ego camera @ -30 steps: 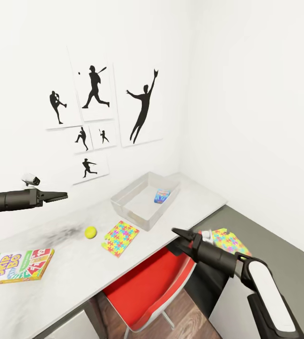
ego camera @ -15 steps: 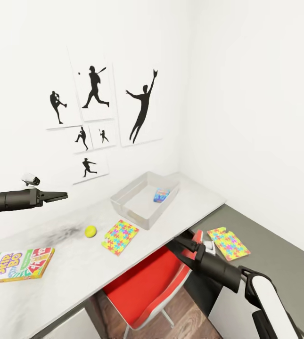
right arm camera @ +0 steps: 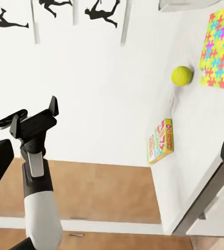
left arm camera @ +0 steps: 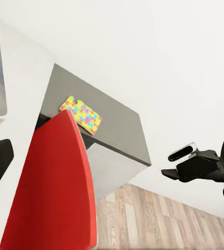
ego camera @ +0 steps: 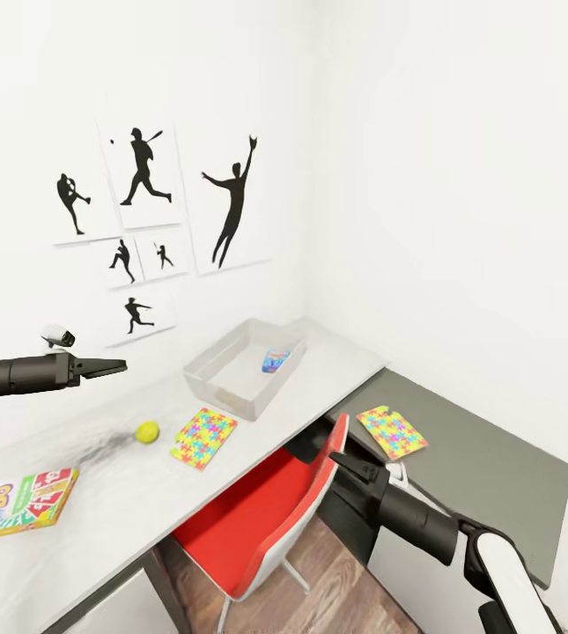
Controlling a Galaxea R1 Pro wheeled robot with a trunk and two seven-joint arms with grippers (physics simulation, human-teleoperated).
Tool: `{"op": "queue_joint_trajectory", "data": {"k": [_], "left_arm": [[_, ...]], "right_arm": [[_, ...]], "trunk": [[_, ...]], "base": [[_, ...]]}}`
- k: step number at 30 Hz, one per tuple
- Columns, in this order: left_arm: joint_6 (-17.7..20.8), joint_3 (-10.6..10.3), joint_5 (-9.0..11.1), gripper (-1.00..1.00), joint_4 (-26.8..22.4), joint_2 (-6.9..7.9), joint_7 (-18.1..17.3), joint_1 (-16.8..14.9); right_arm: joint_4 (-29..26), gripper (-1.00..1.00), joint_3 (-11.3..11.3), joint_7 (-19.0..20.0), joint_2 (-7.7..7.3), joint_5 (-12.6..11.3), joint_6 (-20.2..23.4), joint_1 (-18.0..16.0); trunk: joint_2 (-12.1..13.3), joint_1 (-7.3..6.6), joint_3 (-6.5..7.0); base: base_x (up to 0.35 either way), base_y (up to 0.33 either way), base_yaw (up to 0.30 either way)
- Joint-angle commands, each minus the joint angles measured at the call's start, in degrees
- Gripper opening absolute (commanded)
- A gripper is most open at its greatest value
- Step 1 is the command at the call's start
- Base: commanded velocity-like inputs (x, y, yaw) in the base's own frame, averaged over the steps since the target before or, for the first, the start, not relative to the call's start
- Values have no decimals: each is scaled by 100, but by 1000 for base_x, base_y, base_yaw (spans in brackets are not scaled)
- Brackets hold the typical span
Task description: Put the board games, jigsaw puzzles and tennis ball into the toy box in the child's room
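The light grey toy box [ego camera: 222, 380] stands on the white table [ego camera: 125, 493] by the wall, with a small blue printed item [ego camera: 275, 360] inside. In front of it lie the tennis ball [ego camera: 147, 431] and one jigsaw puzzle [ego camera: 202, 437]. A board game [ego camera: 15, 504] lies at the table's left end. The other jigsaw puzzle [ego camera: 392, 431] rests on the dark grey side desk [ego camera: 486, 467]. My left gripper [ego camera: 118, 363] hovers open above the table, left of the toy box. My right gripper [ego camera: 341, 460] is open, low beside the red chair and below the side desk's puzzle. The bed is out of view.
A red chair [ego camera: 266, 519] is tucked under the table between my arms. Black baseball silhouettes [ego camera: 143, 211] hang on the white wall behind the table. Wood-plank floor [ego camera: 345, 590] shows below the chair. The corner wall closes off the right side.
The camera has turned, so everything has slid left in the picture. My right arm has dropped lower, and the puzzle on the side desk now shows in full. The left arm holds still.
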Motion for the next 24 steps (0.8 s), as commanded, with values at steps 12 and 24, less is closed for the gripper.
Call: {"op": "queue_joint_trajectory", "data": {"k": [12, 24], "left_arm": [[59, 6, -2, 100, -2, 3, -22, -2], [54, 0, -2, 100, -2, 3, -22, 23]], "right_arm": [[29, 100, 0, 45, 3, 69, -4, -3], [33, 100, 8, 36, 3, 69, -7, 2]], "trunk": [[-9, 0, -3], [-9, 0, -3]], "base": [[-147, 11, -54], [-99, 11, -1]]}}
